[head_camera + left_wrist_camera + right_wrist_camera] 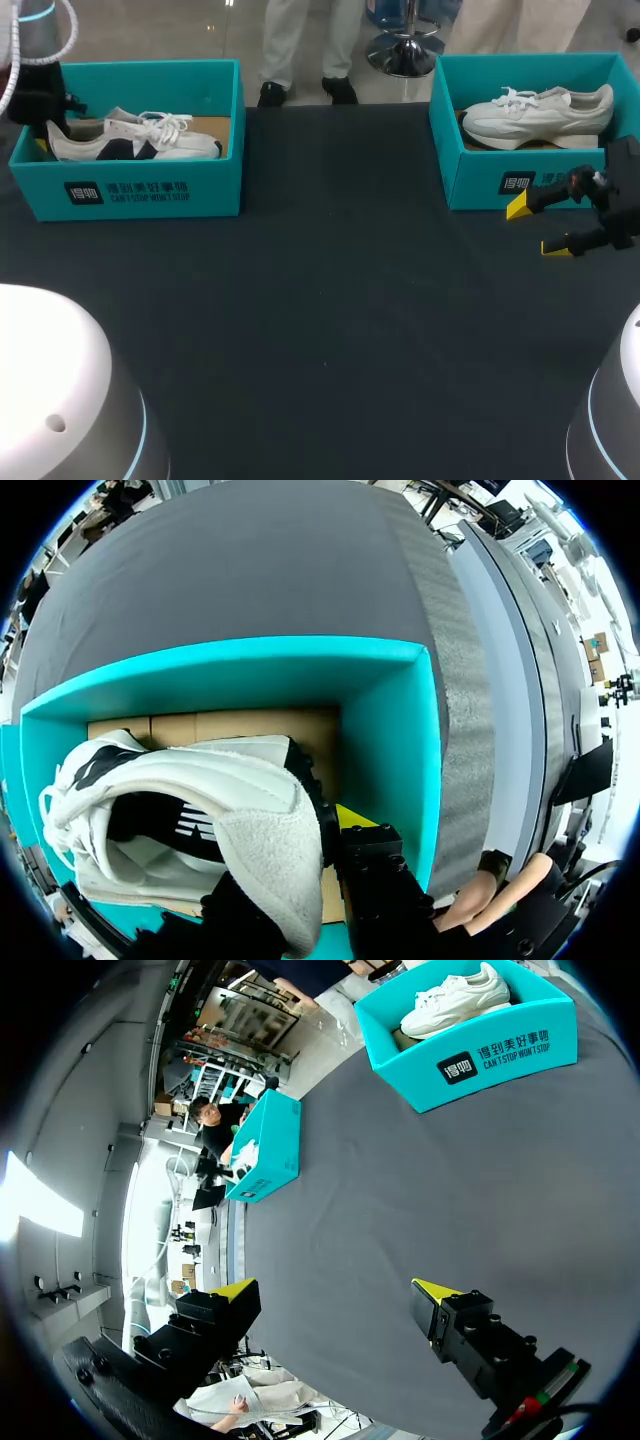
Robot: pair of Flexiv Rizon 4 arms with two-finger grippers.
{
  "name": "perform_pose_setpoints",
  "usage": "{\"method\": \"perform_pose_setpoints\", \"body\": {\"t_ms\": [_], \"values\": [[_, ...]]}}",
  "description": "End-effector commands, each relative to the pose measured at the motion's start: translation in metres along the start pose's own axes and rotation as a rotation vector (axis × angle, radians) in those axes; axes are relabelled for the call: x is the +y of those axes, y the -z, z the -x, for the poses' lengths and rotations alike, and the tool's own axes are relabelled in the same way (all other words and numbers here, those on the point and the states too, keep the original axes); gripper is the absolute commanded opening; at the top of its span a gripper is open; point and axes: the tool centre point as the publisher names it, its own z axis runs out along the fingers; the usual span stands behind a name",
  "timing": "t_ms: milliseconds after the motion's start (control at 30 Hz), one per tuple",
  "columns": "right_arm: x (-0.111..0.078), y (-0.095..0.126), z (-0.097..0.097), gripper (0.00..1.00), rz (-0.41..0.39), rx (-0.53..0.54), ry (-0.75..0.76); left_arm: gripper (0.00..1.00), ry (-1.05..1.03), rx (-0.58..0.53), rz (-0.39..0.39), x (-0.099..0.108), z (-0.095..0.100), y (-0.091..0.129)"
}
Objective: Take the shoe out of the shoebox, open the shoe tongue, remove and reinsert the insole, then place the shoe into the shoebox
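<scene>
Though half hidden, left gripper (295, 870) seemingly around shoe (190, 780).

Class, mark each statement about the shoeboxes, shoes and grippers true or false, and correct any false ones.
1. The white-and-black sneaker lies inside the left teal cardboard shoebox. True.
2. The right gripper holds a shoe. False: it is open and empty, over the dark table in front of the right teal cardboard shoebox.
3. The all-white sneaker lies in the right teal cardboard shoebox. True.
4. The left gripper is over the table's middle. False: it is at the white-and-black sneaker's heel, inside the left box.
</scene>
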Motion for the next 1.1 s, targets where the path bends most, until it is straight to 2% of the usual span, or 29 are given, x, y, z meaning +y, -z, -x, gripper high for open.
{"method": "perform_pose_setpoints", "body": {"t_ms": [33,533,567,600,667,733,767,800,867,1100], "values": [[0.0,-0.001,0.0,1.0,0.001,-0.004,-0.002,0.0,0.0,0.002,0.0,-0.002,0.001,-0.008],[0.0,-0.001,0.0,1.0,0.001,-0.004,-0.002,0.0,0.006,0.009,-0.019,-0.003,0.008,-0.028],[0.0,-0.001,0.0,1.0,0.001,-0.004,-0.002,0.03,0.006,0.012,-0.015,-0.003,0.008,-0.029],[0.0,-0.001,0.0,1.0,0.001,-0.004,-0.002,0.14,0.006,0.012,-0.015,-0.004,0.008,-0.029],[0.0,-0.001,0.0,1.0,0.001,-0.004,-0.002,0.45,0.006,0.013,-0.017,-0.004,0.009,-0.03],[0.0,-0.001,0.0,1.0,0.001,-0.004,-0.002,0.64,0.006,0.013,-0.018,-0.004,0.009,-0.03],[0.0,-0.001,0.0,1.0,0.001,-0.004,-0.002,0.88,0.006,0.013,-0.016,-0.004,0.009,-0.029],[0.0,-0.001,0.0,1.0,0.001,-0.004,-0.002,0.96,0.006,0.012,-0.015,-0.004,0.009,-0.028],[0.0,-0.001,0.0,1.0,0.001,-0.004,-0.002,0.99,0.006,0.009,-0.014,-0.003,0.009,-0.025],[0.0,-0.001,0.0,1.0,0.001,-0.004,-0.002,1.0,0.001,-0.015,0.004,-0.01,0.012,-0.01]]}}
